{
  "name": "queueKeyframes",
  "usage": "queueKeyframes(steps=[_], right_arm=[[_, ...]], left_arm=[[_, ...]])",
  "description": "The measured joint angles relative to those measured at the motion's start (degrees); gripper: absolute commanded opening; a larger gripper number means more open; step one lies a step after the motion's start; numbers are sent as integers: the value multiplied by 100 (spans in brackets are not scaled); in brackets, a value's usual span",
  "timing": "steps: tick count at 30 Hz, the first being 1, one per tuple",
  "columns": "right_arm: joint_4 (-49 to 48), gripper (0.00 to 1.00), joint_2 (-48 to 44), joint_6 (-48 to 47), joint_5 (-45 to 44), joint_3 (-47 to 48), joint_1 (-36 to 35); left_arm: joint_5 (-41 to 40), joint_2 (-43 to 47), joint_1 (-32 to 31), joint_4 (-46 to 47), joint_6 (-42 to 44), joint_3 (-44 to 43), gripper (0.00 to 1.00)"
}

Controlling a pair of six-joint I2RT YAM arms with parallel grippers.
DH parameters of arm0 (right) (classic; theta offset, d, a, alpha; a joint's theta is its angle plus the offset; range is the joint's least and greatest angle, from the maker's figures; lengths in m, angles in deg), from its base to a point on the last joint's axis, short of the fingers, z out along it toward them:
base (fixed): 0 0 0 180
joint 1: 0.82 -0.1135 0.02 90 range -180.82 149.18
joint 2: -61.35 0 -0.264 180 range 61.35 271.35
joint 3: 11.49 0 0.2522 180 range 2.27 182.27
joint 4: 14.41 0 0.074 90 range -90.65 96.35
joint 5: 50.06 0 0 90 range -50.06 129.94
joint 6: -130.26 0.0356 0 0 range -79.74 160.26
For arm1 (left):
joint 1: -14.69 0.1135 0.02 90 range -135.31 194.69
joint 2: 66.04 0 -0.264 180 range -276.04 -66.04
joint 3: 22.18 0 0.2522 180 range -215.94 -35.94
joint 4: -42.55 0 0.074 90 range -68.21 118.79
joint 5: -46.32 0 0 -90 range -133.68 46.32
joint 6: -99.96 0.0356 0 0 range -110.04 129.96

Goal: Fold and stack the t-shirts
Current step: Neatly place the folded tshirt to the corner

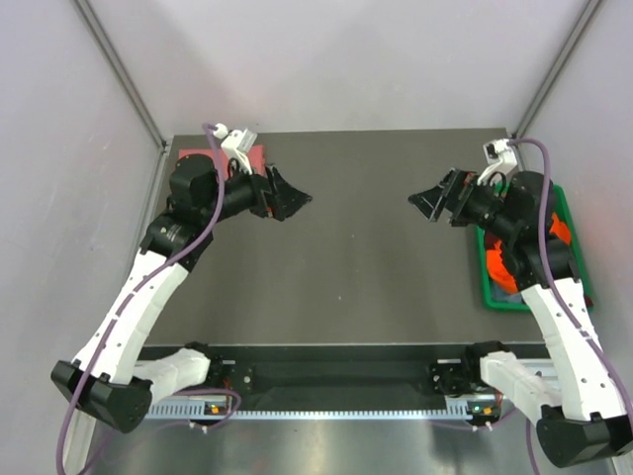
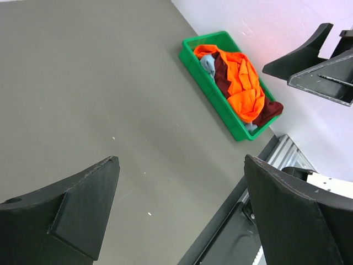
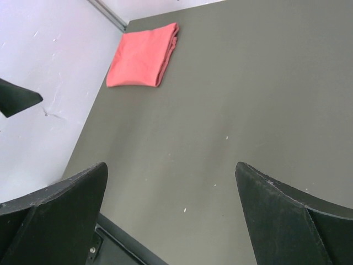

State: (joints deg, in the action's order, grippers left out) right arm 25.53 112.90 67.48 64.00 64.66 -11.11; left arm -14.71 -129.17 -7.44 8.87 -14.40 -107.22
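The unfolded t-shirts heap in the green bin at the top view's right edge, its long axis running up-frame, nearest your right gripper; the folded pink shirt lies upper left. Right gripper and left gripper both gape wide, empty. The right arm hides most of the bin there
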Motion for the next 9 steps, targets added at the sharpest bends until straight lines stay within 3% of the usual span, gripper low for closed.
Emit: queueKeyframes(steps=[9], right_arm=[[33,100,-48,-57,-162,-4,-2]], left_arm=[[-142,26,0,11,24,66,99]])
